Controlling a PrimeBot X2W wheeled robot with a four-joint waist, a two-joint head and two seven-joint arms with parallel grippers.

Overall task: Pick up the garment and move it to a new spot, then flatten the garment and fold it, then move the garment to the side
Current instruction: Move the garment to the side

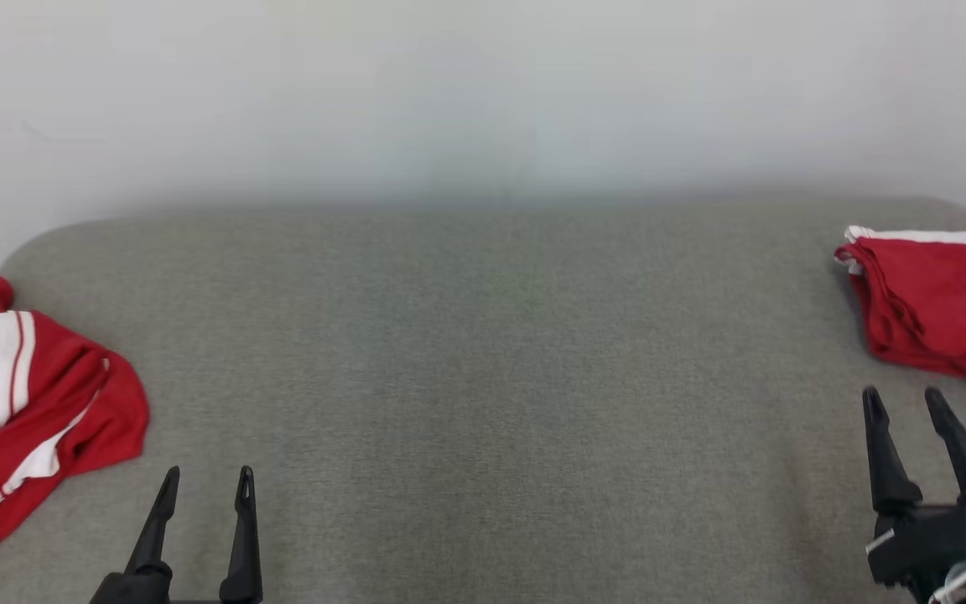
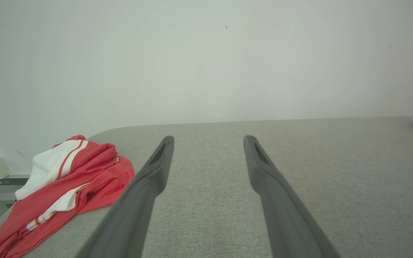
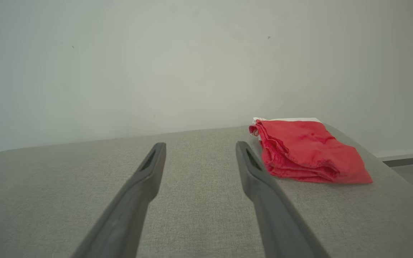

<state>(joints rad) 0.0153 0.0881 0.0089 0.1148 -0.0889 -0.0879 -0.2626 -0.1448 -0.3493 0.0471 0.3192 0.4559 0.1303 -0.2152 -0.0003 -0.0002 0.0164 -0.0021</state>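
Jaws agape, fingers (image 1: 244, 537) pointing forward over grey surface (image 1: 483, 377).

Light is soft, even and bright. In the head view the pale wall (image 1: 483, 92) looks hazy and slightly greenish, and a blurred dim band runs across mid-frame where it meets the grey fabric surface (image 1: 483, 377). Shadows are faint; a thin one edges the folded red garment (image 1: 927, 302) at right. In both wrist views the dark fingers (image 2: 134, 215) (image 3: 124, 215) smear out of focus toward the bottom edge
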